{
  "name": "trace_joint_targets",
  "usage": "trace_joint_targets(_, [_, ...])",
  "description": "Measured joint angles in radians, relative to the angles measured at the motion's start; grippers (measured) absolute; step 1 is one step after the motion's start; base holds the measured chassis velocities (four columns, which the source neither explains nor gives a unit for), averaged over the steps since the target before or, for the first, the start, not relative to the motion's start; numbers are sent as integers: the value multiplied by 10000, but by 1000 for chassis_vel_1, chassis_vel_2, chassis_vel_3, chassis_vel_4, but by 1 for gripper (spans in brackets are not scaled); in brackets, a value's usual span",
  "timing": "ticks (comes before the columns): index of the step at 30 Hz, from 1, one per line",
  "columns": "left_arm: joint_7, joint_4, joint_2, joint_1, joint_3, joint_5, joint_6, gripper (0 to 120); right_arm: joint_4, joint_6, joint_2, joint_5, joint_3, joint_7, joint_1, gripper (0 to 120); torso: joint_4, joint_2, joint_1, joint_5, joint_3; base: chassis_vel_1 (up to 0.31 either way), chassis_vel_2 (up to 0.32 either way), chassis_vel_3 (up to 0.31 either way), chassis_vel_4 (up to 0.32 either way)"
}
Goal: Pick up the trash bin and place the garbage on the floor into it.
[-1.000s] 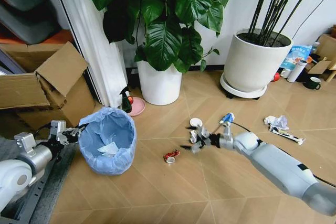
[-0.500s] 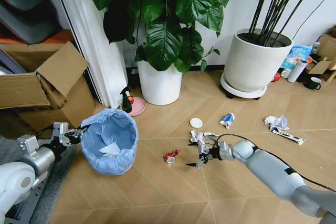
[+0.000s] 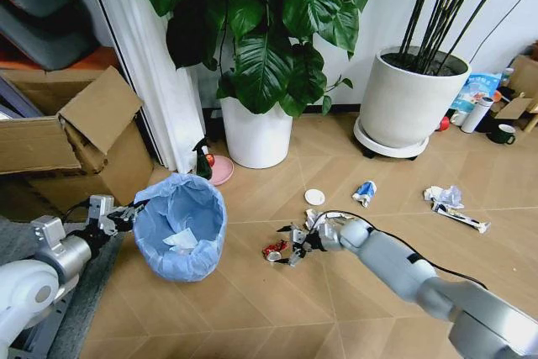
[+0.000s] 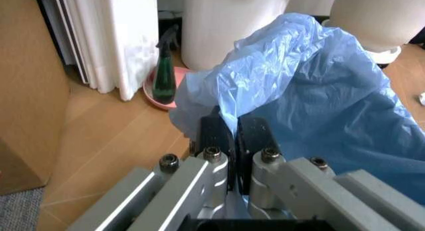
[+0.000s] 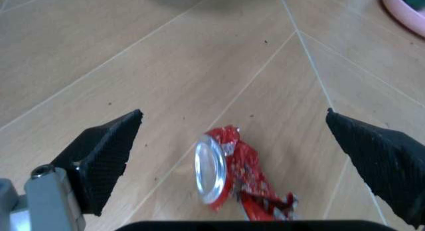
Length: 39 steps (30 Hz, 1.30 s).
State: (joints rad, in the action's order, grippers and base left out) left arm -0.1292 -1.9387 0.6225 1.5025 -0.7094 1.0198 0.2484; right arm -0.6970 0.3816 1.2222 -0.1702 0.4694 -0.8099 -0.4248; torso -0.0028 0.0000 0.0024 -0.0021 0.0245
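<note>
right wrist view: crushed can (image 5: 236,176) lies between the open right hand (image 5: 246,141) fingers.

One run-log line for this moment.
left gripper: shut on trash bin | right gripper: open over can | can on floor

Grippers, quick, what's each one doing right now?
Left gripper: shut on the bin bag's rim.
Right gripper: open, empty, over the can.

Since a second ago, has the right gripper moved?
Yes. The right gripper has swung toward the robot's left, away from the white lid and over to the crushed red can, open around it in the wrist view.
</note>
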Motion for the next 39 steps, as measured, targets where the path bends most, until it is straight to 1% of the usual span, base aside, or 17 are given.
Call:
trace_joint_targets(7, [-10,37,81,23,-1,-55,1,0,837,-46,465,-39,142,30,524,100,2,0,0,1,0,0,0,0,0])
trace_joint_targets(17, [0,90,-75,-24,-82,-32,45,0,1404,-226,561,-604,631,28,857,100,0,0,0,3,0,0,0,0,0])
trace_joint_targets(23, [-51,230,79,-70,-20,-81,46,0,1726,-295,687,-872,1188,10,1316,100,4,0,0,1,0,0,0,0,0])
trace_joint_targets(25, [-117,280,119,-66,7,-126,40,0,1787,-346,686,-1045,1531,-26,1497,100,4,0,0,1,0,0,0,0,0])
trace_joint_targets(29, [-169,312,130,-65,4,-140,19,0,1906,-377,677,-1141,1870,-90,1597,100,1,0,0,1,0,0,0,0,0])
trace_joint_targets(39, [-244,390,151,-98,-18,-139,-25,0,2101,-413,814,-1178,2092,-172,1520,100,3,0,0,1,-1,0,0,0,0])
